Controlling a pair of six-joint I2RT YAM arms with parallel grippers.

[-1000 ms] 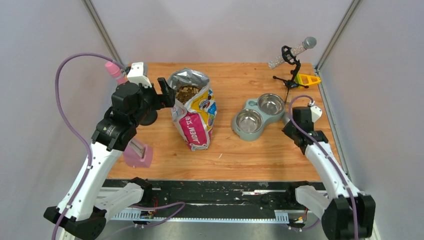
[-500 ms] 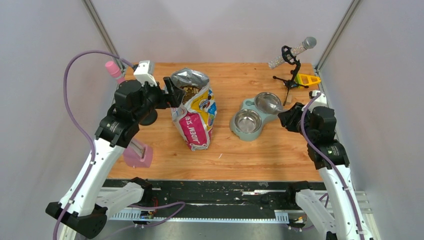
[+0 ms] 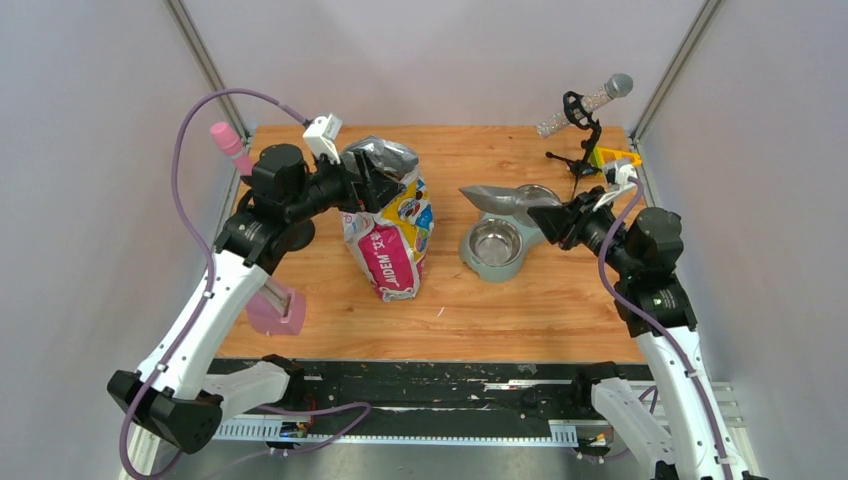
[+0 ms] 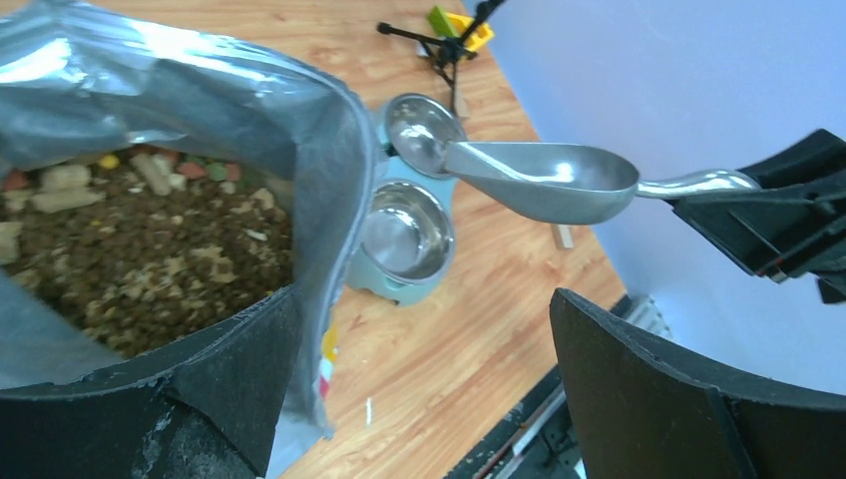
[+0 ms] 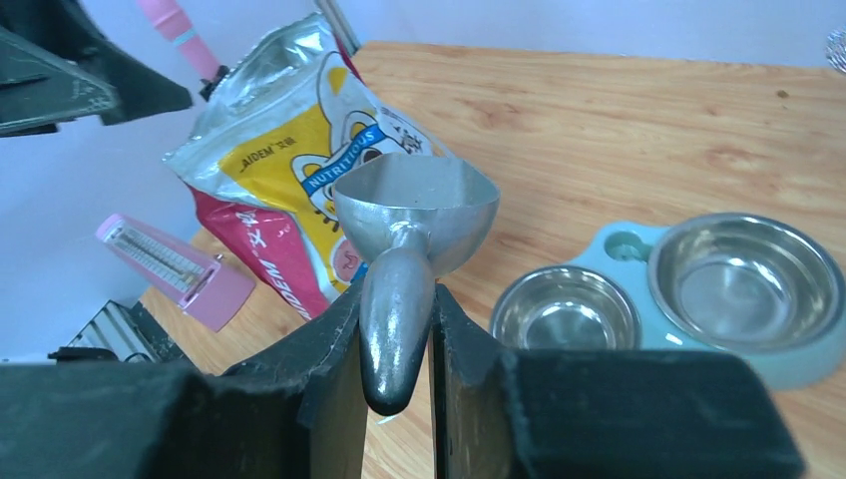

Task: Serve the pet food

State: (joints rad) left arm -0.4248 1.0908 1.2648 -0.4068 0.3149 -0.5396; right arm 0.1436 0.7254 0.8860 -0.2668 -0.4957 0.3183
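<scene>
The pet food (image 4: 130,249) is brown and tan kibble inside the open cartoon-cat bag (image 3: 392,240), which stands at centre-left of the table. My left gripper (image 3: 378,185) is open at the bag's mouth, and in the left wrist view (image 4: 419,389) one finger sits by the silver rim. My right gripper (image 3: 555,215) is shut on the handle of the grey metal scoop (image 3: 500,198). It holds the scoop, empty, in the air above the twin-bowl feeder (image 3: 480,262). The right wrist view shows the scoop (image 5: 419,210) pointing at the bag (image 5: 289,190), with both steel bowls (image 5: 564,309) empty.
A pink metronome (image 3: 275,308) stands at the front left and a pink-capped object (image 3: 228,143) at the back left. A microphone on a small stand (image 3: 585,115) and a yellow part (image 3: 615,158) are at the back right. The black rail runs along the near edge.
My left gripper has moved right to the bag's mouth. My right arm has risen and carried the scoop left, from beside the back bowl to above the feeder.
</scene>
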